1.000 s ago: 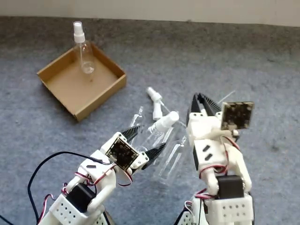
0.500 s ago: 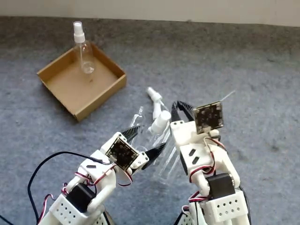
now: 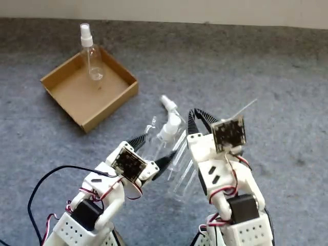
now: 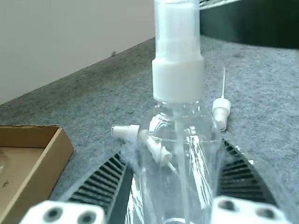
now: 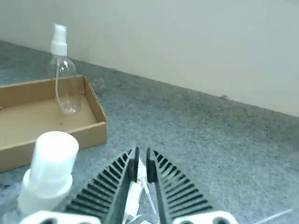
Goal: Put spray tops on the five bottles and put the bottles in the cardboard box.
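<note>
My left gripper (image 3: 152,150) (image 4: 175,161) is shut on a clear bottle (image 4: 180,154) that carries a white spray top (image 3: 169,127) (image 4: 178,60) and stands tilted above the carpet. Just to the right of that top, my right gripper (image 3: 195,114) (image 5: 141,153) hangs with its black fingers together; the top (image 5: 50,170) shows beside it. A loose spray top (image 5: 134,193) on the carpet is visible through the slit between the fingers. The cardboard box (image 3: 110,115) (image 5: 96,114) sits far left, with one capped bottle (image 3: 94,61) (image 5: 63,84) upright inside.
More clear bottles without tops (image 3: 187,171) lie on the grey carpet between the two arms. Loose spray tops (image 3: 167,104) (image 4: 126,132) (image 4: 221,111) lie beyond them. A pale wall runs along the far edge. A black cable trails near the left arm's base.
The right arm has swung left, bringing its gripper close beside the bottle's spray top. The left gripper has barely moved.
</note>
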Motion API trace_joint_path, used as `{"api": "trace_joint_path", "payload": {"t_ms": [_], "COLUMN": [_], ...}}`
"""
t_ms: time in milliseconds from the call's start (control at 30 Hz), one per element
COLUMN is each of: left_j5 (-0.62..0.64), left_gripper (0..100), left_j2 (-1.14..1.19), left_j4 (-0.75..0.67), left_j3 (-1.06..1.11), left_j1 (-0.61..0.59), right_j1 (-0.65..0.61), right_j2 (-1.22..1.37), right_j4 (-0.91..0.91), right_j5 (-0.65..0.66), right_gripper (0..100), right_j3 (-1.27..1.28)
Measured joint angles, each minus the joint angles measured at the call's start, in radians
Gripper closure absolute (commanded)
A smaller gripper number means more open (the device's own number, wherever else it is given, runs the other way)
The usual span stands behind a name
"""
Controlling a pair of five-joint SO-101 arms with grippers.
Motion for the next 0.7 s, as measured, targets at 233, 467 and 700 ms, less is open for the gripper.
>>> {"api": "trace_joint_path", "payload": {"t_ms": [233,467,700], "left_j5": [0.000,0.000,0.000], "left_gripper": [85,85,85], "left_j2": [0.000,0.000,0.000], "left_j4": [-0.021,-0.051,-0.083], "left_j3": [0.000,0.000,0.000], "left_j1": [-0.009,-0.021,-0.084], "right_j1": [-0.003,-0.003,-0.003], "right_j2": [-0.247,-0.275,-0.282], "right_j4": [0.038,0.049,0.049], "right_j5": [0.000,0.000,-0.077], "right_gripper": [97.2,97.2,97.2], "right_j3": [0.087,0.161,0.275]}}
